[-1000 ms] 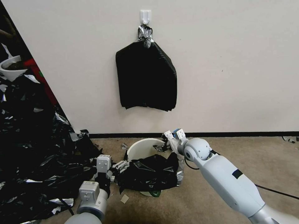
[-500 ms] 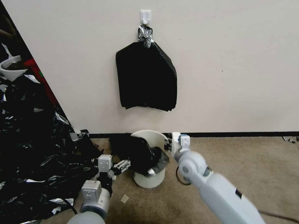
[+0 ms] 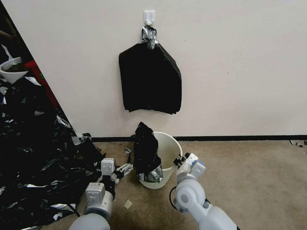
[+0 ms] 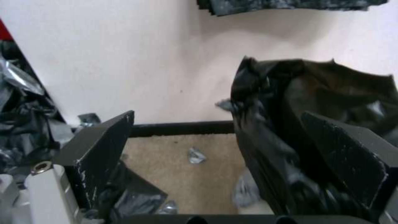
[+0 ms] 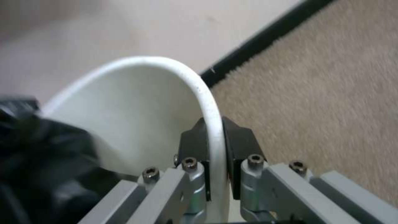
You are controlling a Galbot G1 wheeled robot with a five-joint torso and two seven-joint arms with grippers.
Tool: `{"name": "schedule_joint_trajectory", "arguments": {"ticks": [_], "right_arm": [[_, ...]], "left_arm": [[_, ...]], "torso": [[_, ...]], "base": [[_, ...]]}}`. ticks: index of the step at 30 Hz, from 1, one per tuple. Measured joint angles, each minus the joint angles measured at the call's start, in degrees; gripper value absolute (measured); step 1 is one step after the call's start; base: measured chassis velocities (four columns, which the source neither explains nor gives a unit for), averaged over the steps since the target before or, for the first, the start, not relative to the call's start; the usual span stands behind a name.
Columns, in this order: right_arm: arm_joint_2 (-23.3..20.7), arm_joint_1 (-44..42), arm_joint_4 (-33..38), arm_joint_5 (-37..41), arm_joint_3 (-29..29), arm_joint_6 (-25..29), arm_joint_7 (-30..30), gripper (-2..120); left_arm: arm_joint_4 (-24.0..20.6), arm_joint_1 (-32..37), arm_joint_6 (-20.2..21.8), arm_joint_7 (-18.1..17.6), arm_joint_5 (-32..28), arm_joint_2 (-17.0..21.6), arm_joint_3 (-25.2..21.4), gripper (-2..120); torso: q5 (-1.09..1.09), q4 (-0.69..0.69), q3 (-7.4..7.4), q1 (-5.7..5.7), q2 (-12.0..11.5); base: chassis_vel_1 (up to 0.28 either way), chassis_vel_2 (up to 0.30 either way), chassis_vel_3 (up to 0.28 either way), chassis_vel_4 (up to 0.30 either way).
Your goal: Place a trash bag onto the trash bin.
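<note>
Now standing upright on the carpet at lower centre of the head view, just before the baseboard: the trash bin (image 3: pixel 166 153), cream-white, mouth open toward the camera. Draped over its left rim and hanging down the outside wall, the trash bag (image 3: pixel 146 151), crumpled and glossy, one peak poking up above the rim, a silvery fold near the bottom.

Right pincer (image 3: pixel 183 158) at the bin's right rim, clamped narrow on it; in the right wrist view, the dark pads (image 5: pixel 238 140) pressed either side of the thin white rim (image 5: pixel 209 102), one inside and one outside, with black film showing at the lower left of that frame.

Left pincer (image 3: pixel 125 168) low at the left of the bin, just beside the hanging film, spread wide. In the left wrist view, the two black fingers (image 4: pixel 104 146) far apart, the bag (image 4: pixel 265 124) bunched at the right of that frame next to the right-hand finger.

Hanging from a white hook (image 3: pixel 149 16) on the wall at upper centre, a flat stack of black bags (image 3: pixel 150 80). Heaped along the left edge, loose black plastic sheets (image 3: pixel 35 153).
</note>
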Motion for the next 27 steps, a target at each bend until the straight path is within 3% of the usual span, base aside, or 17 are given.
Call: {"name": "schedule_joint_trajectory", "arguments": {"ticks": [4, 7, 10, 12, 14, 15, 17, 18, 20, 23, 27], "right_arm": [[-1.7, -3.5, 4.6, -9.4, -0.1, -0.5, -5.6, 21], [-4.8, -5.9, 5.6, -26.8, 2.0, 0.0, -20.2, 36], [-5.9, -5.3, 4.4, -30.8, 2.7, 0.0, -24.8, 46], [-6.2, -4.3, 4.4, -28.2, 2.6, -1.2, -25.4, 51], [-6.6, -1.9, 5.9, -14.7, 2.2, -7.6, -26.0, 61], [-6.6, -1.9, 5.9, -14.7, 2.2, -7.6, -26.0, 61], [-6.8, 0.9, 7.0, -0.4, 2.2, -15.2, -26.1, 70], [-6.8, 0.9, 7.0, -0.4, 2.2, -15.2, -26.1, 70], [-6.8, 3.6, 6.8, 7.7, 2.3, -20.4, -27.4, 84], [-6.8, 4.8, 5.7, 8.7, 2.2, -22.7, -29.2, 88], [-6.3, 5.8, 3.9, 5.5, 0.9, -24.7, -29.5, 71]], "left_arm": [[1.8, -1.3, -0.2, -0.1, -1.4, 0.1, -2.4, 100], [3.9, -3.5, -0.1, -0.3, -3.7, 0.7, -5.3, 100], [5.3, -4.9, 0.2, -0.3, -4.8, 1.3, -6.8, 100], [6.1, -5.6, 0.3, -0.3, -5.3, 1.7, -7.4, 100], [7.9, -6.9, 0.4, -0.3, -6.0, 2.1, -8.3, 100], [7.9, -6.9, 0.4, -0.3, -6.0, 2.1, -8.3, 100], [10.2, -8.0, 0.5, -0.3, -6.4, 2.3, -8.9, 100], [10.2, -8.0, 0.5, -0.3, -6.4, 2.3, -8.9, 100], [13.1, -9.8, 0.5, -0.2, -7.4, 2.4, -9.6, 100], [15.0, -11.0, 0.5, 0.0, -8.7, 2.3, -10.0, 100], [15.9, -12.0, 0.5, 1.1, -11.4, 1.8, -9.9, 100]], "torso": [[-0.01, 0.0, 0.0, 0.0, 0.0], [-0.02, -0.01, 0.0, 0.0, 0.0], [0.0, -0.02, 0.0, 0.0, 0.0], [0.0, -0.01, 0.0, 0.0, 0.0], [0.0, -0.01, 0.0, 0.0, 0.0], [0.0, -0.01, 0.0, 0.0, 0.0], [0.0, 0.0, 0.01, 0.0, 0.0], [0.0, 0.0, 0.01, 0.0, 0.0], [-0.01, 0.01, 0.01, 0.0, 0.0], [-0.01, 0.0, 0.01, 0.0, 0.0], [-0.01, 0.0, 0.01, 0.0, 0.0]], "base": [[0.0, 0.0, 0.0, 0.0], [0.0, 0.0, 0.0, 0.0], [0.0, 0.0, 0.0, 0.0], [0.0, 0.0, 0.0, 0.0], [0.0, 0.0, 0.0, 0.0], [0.0, 0.0, 0.0, 0.0], [0.0, 0.0, 0.0, 0.0], [0.0, 0.0, 0.0, 0.0], [0.0, 0.0, 0.0, 0.0], [0.0, 0.0, 0.0, 0.0], [0.0, 0.0, 0.0, 0.0]]}}
